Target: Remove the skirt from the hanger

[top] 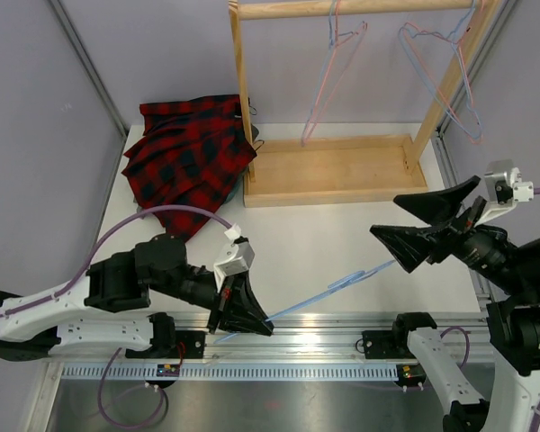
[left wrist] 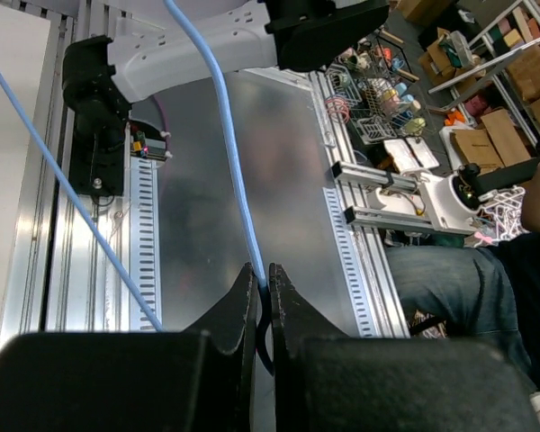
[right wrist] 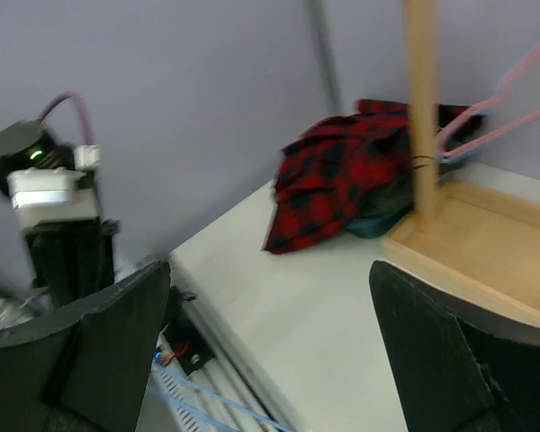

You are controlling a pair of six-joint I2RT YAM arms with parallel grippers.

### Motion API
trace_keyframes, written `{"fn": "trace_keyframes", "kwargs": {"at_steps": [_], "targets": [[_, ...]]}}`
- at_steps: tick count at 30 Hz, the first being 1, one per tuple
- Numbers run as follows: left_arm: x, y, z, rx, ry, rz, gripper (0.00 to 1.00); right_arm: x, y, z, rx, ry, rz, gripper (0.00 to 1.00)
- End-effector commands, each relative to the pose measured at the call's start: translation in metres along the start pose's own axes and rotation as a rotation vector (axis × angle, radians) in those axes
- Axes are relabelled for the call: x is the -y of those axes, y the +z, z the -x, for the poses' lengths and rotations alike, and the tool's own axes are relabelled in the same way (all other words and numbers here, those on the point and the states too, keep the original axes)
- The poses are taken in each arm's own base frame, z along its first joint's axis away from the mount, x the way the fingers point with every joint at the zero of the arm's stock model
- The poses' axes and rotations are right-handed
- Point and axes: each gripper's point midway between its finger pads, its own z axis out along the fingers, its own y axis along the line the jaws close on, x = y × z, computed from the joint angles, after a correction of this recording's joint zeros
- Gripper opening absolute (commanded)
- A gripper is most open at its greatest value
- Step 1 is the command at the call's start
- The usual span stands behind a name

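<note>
Skirt (top: 184,153), just one, lies heaped at the table's (top: 342,243) far left corner, while the raised left gripper (top: 265,326) pinches one blue hanger (top: 342,286) at the near edge and the raised right gripper's (top: 385,216) fingers spread wide.

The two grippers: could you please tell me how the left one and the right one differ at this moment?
The left gripper has its jaws shut on the thin wire of the blue hanger; the right gripper has its jaws wide open with nothing between them. The left gripper is high above the near edge of the table; the right gripper is at the table's right side. Both are black and wedge-shaped.
</note>
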Motion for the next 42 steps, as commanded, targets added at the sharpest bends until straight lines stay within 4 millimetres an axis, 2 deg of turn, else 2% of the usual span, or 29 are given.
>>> {"fn": "trace_keyframes", "kwargs": {"at_steps": [1,2,3,5,6,10,13,20,24,25,26,28,30,32,33,34,35,36,37,38,39,40,41,42], "targets": [[0.044,-0.017,0.044,0.117,0.059,-0.128,0.0,-0.057,-0.002,-0.007,-0.086,-0.052,0.433,0.99],[0.051,-0.023,0.053,0.139,0.073,-0.135,0.0,-0.076,-0.014,-0.016,-0.187,0.059,0.565,0.99],[0.055,-0.027,0.057,0.145,0.075,-0.137,0.0,-0.083,-0.017,-0.008,-0.155,-0.032,0.638,0.99],[0.065,-0.038,0.073,0.181,0.097,-0.131,0.0,-0.085,-0.02,-0.015,-0.189,-0.026,0.68,0.99],[0.064,-0.041,0.071,0.167,0.085,-0.109,0.0,-0.086,-0.021,-0.015,-0.197,-0.031,0.697,0.99],[0.07,-0.066,0.084,0.24,0.112,-0.058,0.0,-0.101,-0.034,-0.016,-0.236,-0.05,0.796,0.99],[0.076,-0.078,0.088,0.279,0.119,-0.058,0.0,-0.106,-0.038,-0.016,-0.277,-0.039,0.855,0.95],[0.077,-0.072,0.103,0.35,0.11,-0.078,0.0,-0.102,-0.03,-0.019,-0.341,0.021,0.914,0.67],[0.08,-0.061,0.119,0.384,0.136,-0.104,0.0,-0.1,-0.025,-0.019,-0.345,0.033,0.917,0.42],[0.076,-0.053,0.122,0.375,0.133,-0.098,0.0,-0.1,-0.023,-0.019,-0.345,0.037,0.917,0.2],[0.078,-0.053,0.128,0.389,0.147,-0.1,0.0,-0.099,-0.022,-0.018,-0.344,0.039,0.914,0.03],[0.073,-0.042,0.133,0.383,0.15,-0.092,0.0,-0.1,-0.023,-0.018,-0.346,0.042,0.915,0.0],[0.075,-0.042,0.14,0.397,0.162,-0.091,0.0,-0.103,-0.027,-0.019,-0.339,0.029,0.924,0.0],[0.065,-0.039,0.141,0.386,0.158,-0.044,0.0,-0.104,-0.028,-0.019,-0.326,0.019,0.916,0.0],[0.057,-0.043,0.149,0.416,0.148,0.019,0.12,-0.106,-0.03,-0.018,-0.315,0.01,0.911,0.0],[0.048,-0.044,0.15,0.422,0.144,0.073,0.25,-0.103,-0.023,-0.014,-0.266,-0.017,0.875,0.0],[0.032,-0.047,0.14,0.389,0.112,0.155,0.44,-0.099,-0.021,-0.019,-0.285,0.034,0.834,0.0],[0.014,-0.058,0.147,0.431,0.093,0.281,0.8,-0.098,-0.018,-0.012,-0.261,0.015,0.788,0.0],[0.001,-0.066,0.145,0.437,0.085,0.363,0.99,-0.08,0.002,-0.005,-0.207,0.013,0.622,0.0],[-0.02,-0.08,0.133,0.415,0.055,0.49,0.99,-0.062,0.008,-0.017,-0.24,-0.006,0.514,0.0],[-0.048,-0.104,0.135,0.468,0.031,0.684,0.99,-0.05,0.015,-0.008,-0.215,-0.033,0.417,0.0],[-0.063,-0.119,0.13,0.485,0.0,0.791,0.99,-0.015,0.029,-0.001,-0.168,-0.08,0.206,0.0],[-0.081,-0.136,0.112,0.449,-0.023,0.919,0.99,0.001,0.031,0.001,-0.16,-0.082,0.11,0.0],[-0.096,-0.163,0.108,0.498,-0.037,1.064,0.99,0.015,0.032,0.007,-0.133,-0.099,0.021,0.0]]}}
